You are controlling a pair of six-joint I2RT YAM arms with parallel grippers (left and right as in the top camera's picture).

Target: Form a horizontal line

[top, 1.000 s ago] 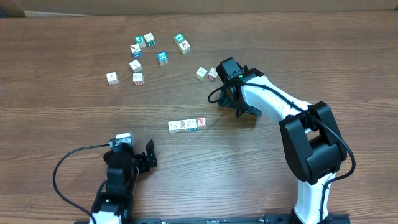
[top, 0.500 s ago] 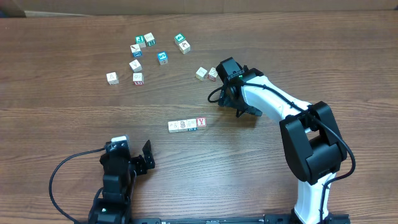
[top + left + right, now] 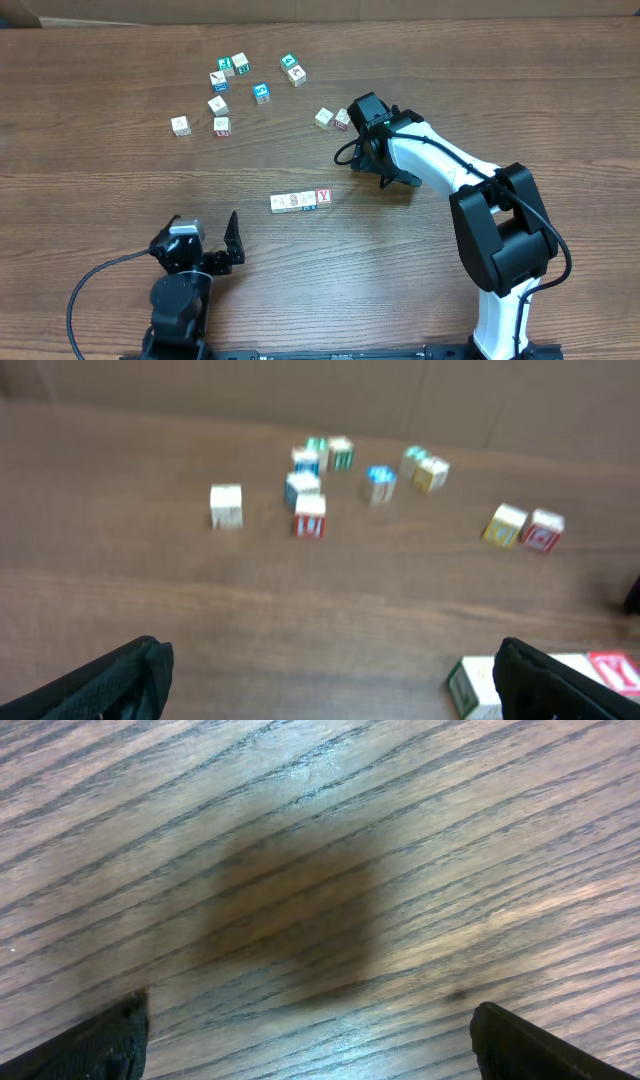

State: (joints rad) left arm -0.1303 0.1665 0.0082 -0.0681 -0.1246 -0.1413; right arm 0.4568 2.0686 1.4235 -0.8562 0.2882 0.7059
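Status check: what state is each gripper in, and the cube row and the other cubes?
left gripper: open, empty
right gripper: open, empty
horizontal line: four touching cubes, straight, red Y at its right end, not held
loose cubes: scattered, not held

Soft, even light from above fills the overhead view, sharp across the brown wood-grain table, where the short row of white letter cubes casts barely a shadow. The left wrist view is blurred throughout, its scattered small white and coloured cubes smeared. The right wrist view shows crisp grain, a soft dark shadow patch at centre and pale sheen lower right.
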